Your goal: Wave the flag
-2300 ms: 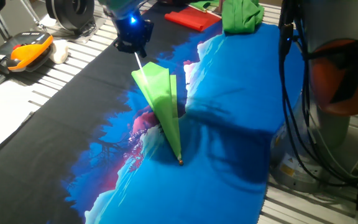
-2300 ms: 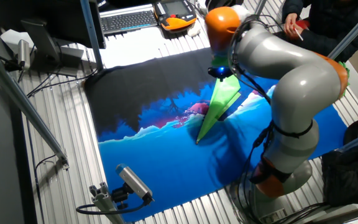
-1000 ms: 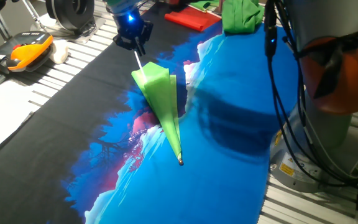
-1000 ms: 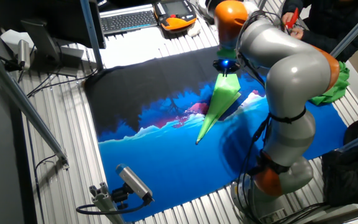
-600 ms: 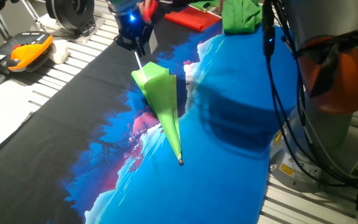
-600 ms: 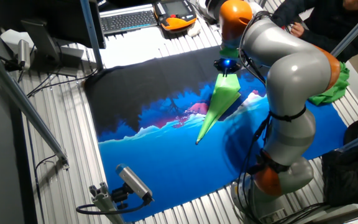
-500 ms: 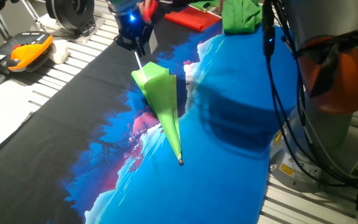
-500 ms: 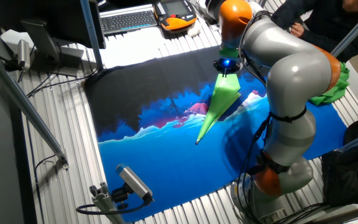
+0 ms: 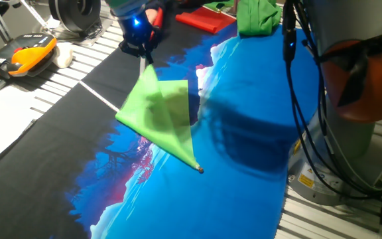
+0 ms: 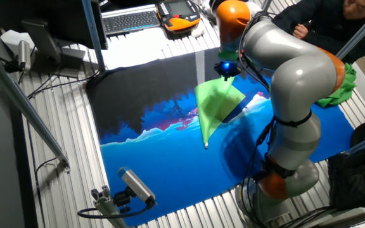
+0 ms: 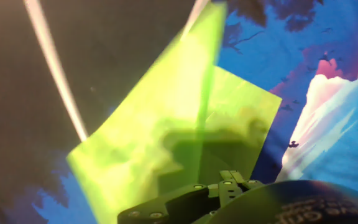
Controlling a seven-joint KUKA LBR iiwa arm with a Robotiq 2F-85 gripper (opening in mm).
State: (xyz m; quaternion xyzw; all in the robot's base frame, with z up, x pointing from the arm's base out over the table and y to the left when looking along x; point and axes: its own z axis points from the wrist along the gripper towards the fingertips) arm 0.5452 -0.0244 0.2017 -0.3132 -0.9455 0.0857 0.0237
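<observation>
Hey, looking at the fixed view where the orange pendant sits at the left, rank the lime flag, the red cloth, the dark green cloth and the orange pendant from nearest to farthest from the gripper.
1. The flag, lying spread out just below the gripper.
2. The red cloth, to the gripper's right, toward the top edge.
3 and 4. The dark green cloth, farther right, and the orange pendant, far left: too close to call.

The gripper holds nothing. The green flag lies spread out over the blue and black cloth. A keyboard sits far back.
</observation>
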